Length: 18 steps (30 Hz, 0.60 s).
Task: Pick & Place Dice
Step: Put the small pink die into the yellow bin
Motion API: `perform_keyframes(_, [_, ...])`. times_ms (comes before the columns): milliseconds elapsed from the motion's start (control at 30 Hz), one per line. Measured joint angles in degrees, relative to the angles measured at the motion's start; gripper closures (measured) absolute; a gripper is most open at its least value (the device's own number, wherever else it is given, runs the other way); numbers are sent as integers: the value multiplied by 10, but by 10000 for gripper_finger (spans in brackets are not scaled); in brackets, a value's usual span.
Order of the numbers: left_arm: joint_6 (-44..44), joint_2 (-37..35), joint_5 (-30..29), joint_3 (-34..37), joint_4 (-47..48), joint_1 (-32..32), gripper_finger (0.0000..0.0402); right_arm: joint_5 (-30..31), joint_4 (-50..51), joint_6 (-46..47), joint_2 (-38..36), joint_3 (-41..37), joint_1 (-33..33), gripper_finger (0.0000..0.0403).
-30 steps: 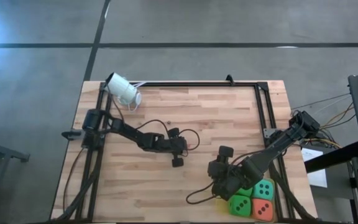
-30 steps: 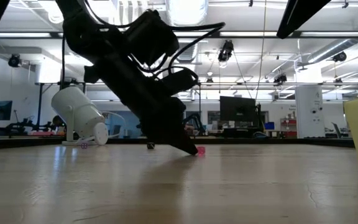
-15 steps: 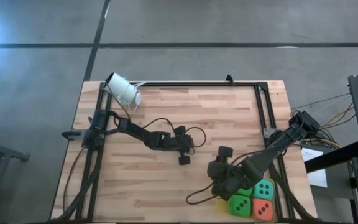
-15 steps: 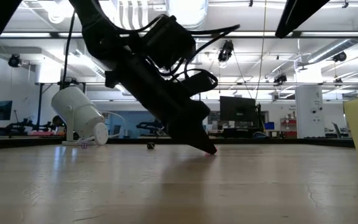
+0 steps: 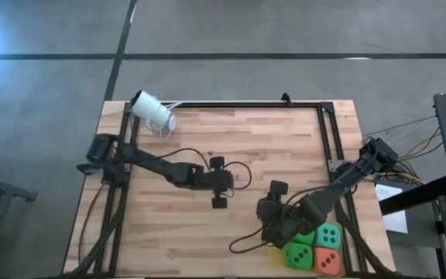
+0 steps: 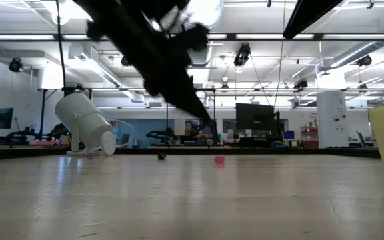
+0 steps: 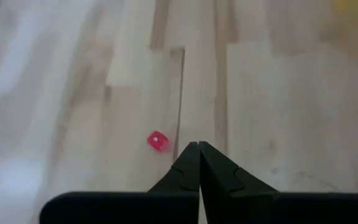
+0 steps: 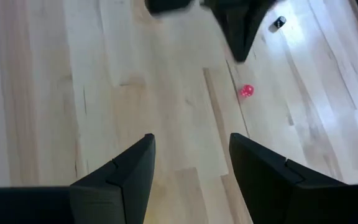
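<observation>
High view: the left gripper (image 5: 220,203), clenched and holding nothing, hangs mid-table just beside a tiny pink speck (image 7: 157,140). Right gripper (image 8: 191,163) stands released beside the dice (image 5: 314,249).

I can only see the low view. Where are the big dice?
Observer: Four dice sit bunched at the table's corner, beside the right arm.
Operator: What colours are they?
Observer: Two green, one teal and one orange-red.
Operator: Is the right arm holding one?
Observer: No, its jaws are open with nothing between them.
</observation>
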<state>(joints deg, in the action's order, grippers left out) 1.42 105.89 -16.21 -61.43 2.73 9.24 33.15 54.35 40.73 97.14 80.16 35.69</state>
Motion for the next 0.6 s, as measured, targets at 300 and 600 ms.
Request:
perform_keyframes(300, [-8,-161,-102,0,114,93,400,-24,-16,-11,1,-21,-67,200])
perform_keyframes(600, [31,-264,-126,9,181,176,399,-158,-158,-52,3,-66,-193,200])
